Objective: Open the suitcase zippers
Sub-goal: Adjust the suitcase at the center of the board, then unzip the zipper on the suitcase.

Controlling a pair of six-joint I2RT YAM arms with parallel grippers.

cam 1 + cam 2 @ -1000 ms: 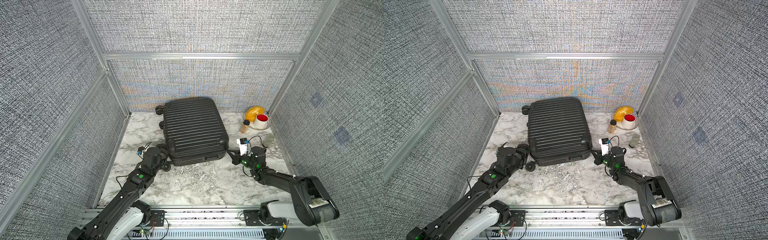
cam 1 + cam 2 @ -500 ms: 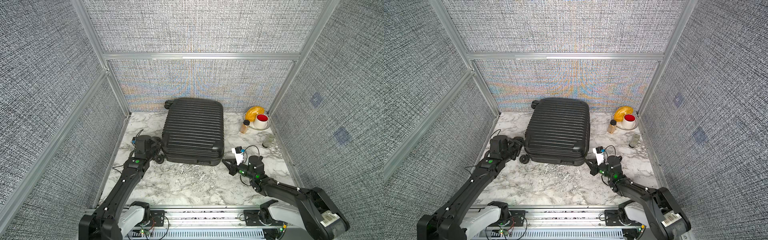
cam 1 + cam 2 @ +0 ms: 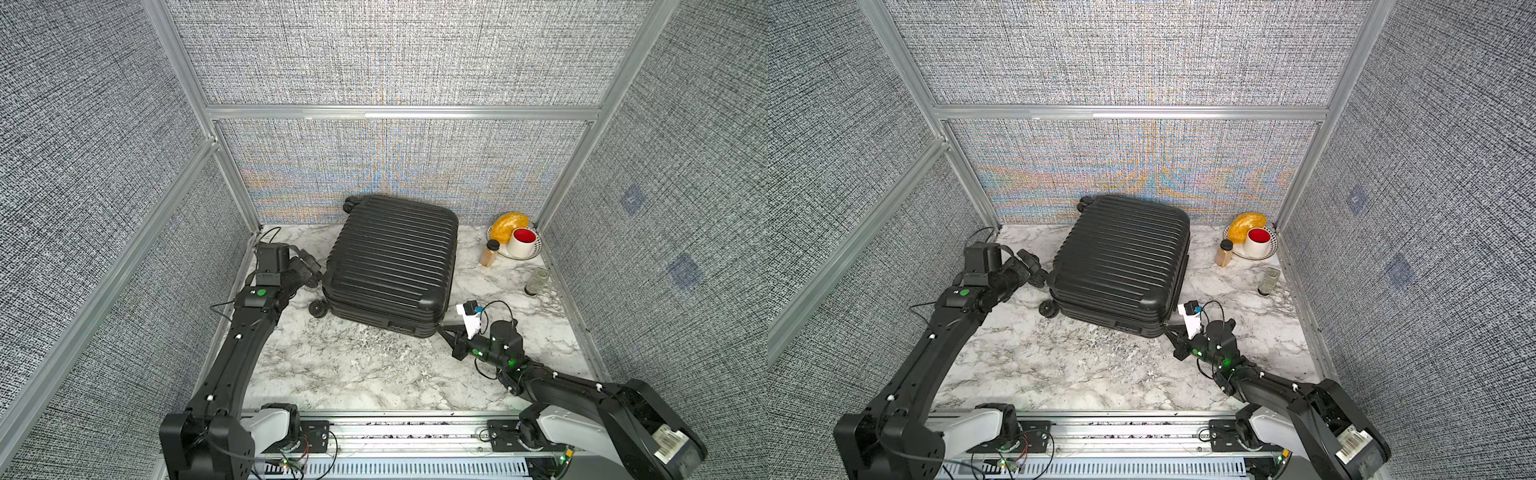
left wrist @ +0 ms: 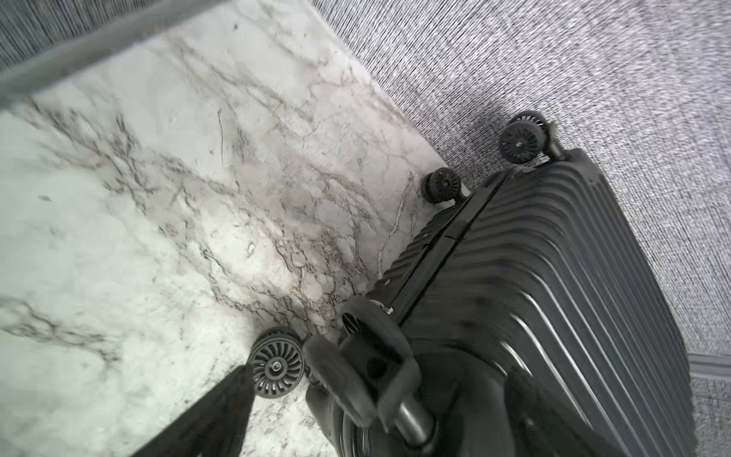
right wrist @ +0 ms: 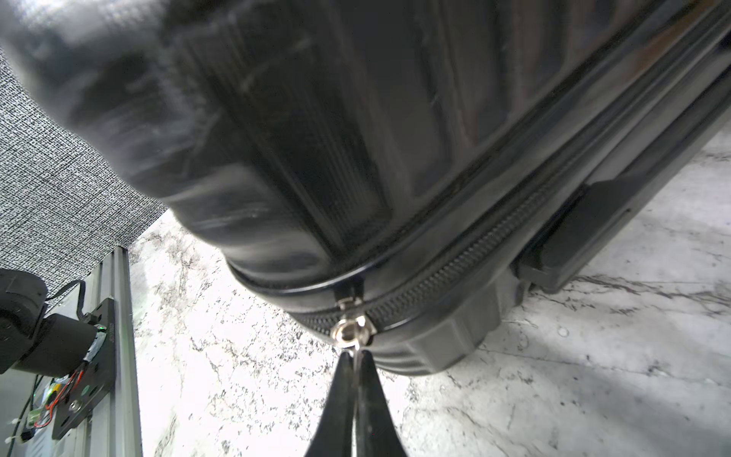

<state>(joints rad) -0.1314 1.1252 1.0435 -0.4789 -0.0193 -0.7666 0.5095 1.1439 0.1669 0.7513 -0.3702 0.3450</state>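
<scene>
The black ribbed suitcase lies flat on the marble, turned askew, and shows in both top views. My right gripper is shut on the small metal zipper pull at the case's near right corner. The slider sits on the zipper track, which runs along the seam. My left gripper stands open at the case's left end, around a caster wheel. One left finger shows beside that wheel. The other shows over the case.
At the back right stands a plate with a yellow item and a red-lined white cup. A spice bottle and a glass jar are nearby. Fabric walls close three sides. An aluminium rail runs along the front.
The suitcase has turned. My left gripper has opened and let go of the wheel. The right gripper has come forward, still shut on the pull.
</scene>
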